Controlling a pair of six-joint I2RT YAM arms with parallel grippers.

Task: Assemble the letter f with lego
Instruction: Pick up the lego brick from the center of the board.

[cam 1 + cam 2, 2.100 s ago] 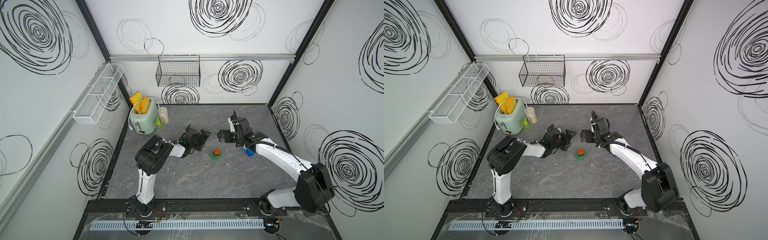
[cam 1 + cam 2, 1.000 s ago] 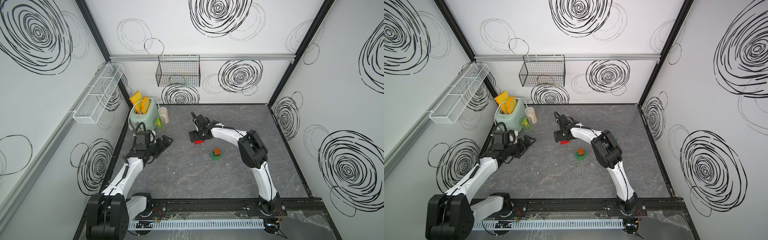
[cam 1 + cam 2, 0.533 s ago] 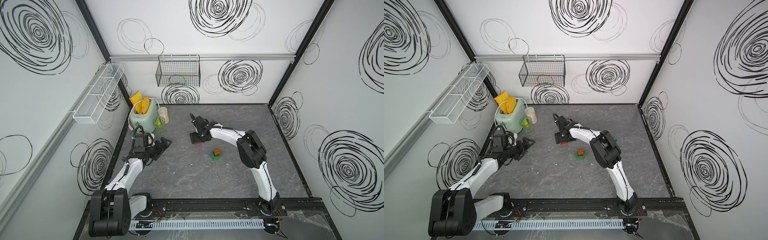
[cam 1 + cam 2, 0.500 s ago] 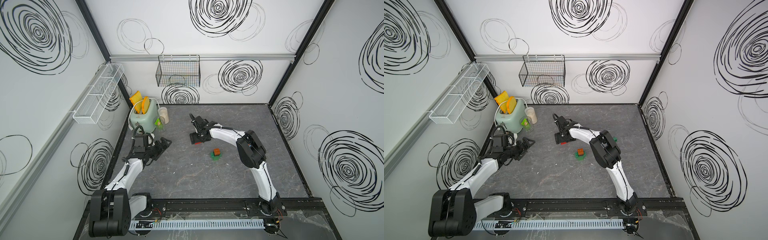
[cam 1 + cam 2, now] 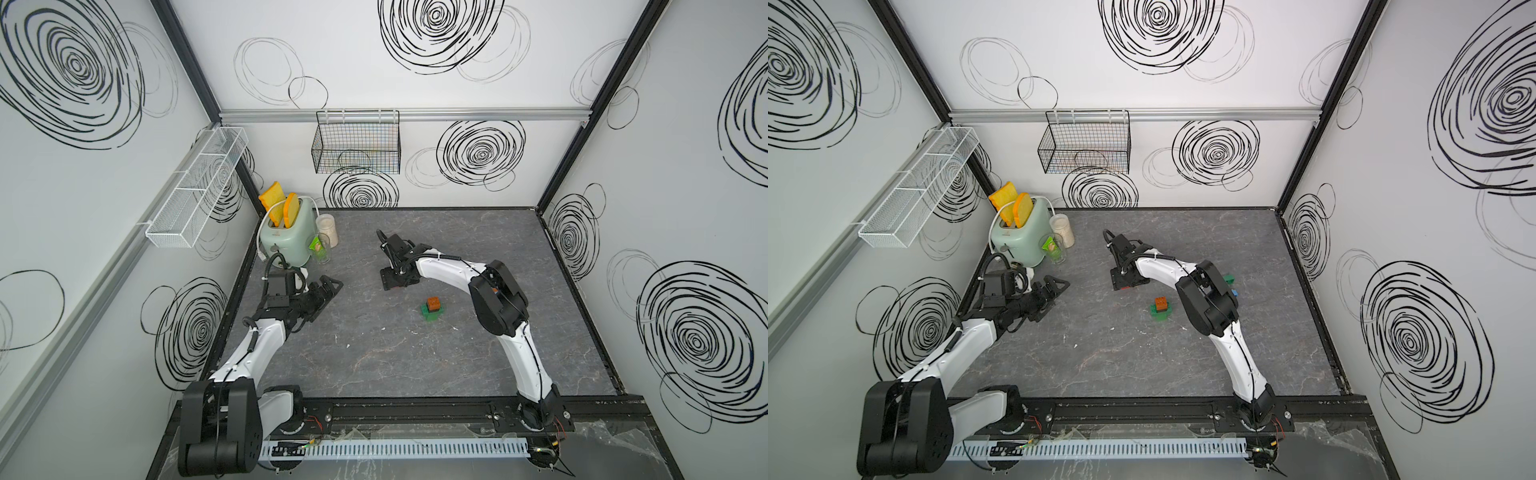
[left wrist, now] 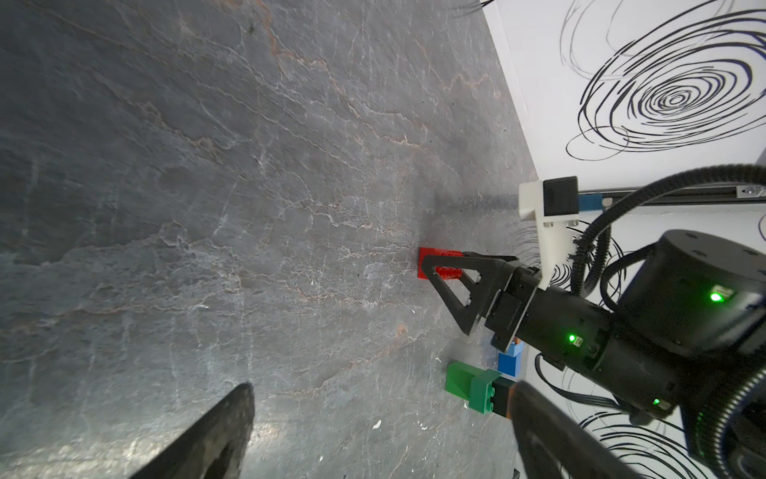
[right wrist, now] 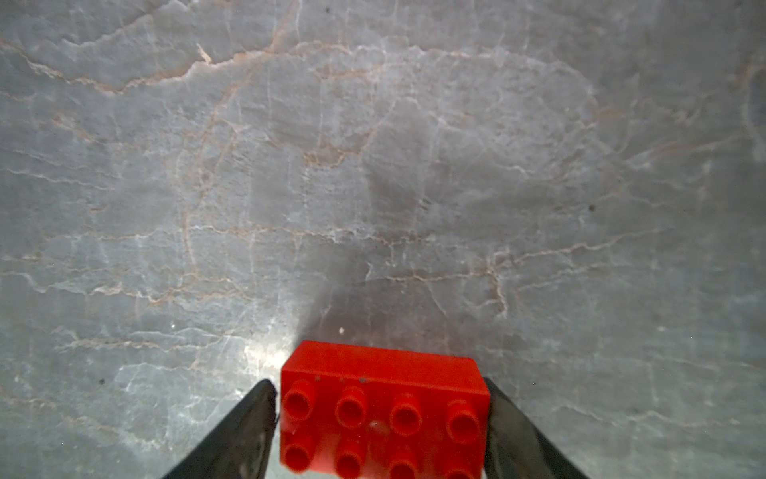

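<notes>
**At mid-table, right gripper (image 7: 378, 385) clamps red brick (image 7: 381, 414)**

Jaws press both short ends, studs facing the wrist camera, brick down on the table (image 5: 374, 353). Nearby, orange brick (image 5: 433, 304) sits on green brick (image 5: 432, 315). Blue brick (image 5: 1234, 293) peeks out beside the right elbow. Over by the toaster (image 5: 286, 239), left gripper (image 5: 328, 293) hangs spread wide, holding nothing.

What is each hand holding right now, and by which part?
Right hand brackets the red brick across its short ends; a firm grip cannot be confirmed. Left hand is open and empty.
</notes>
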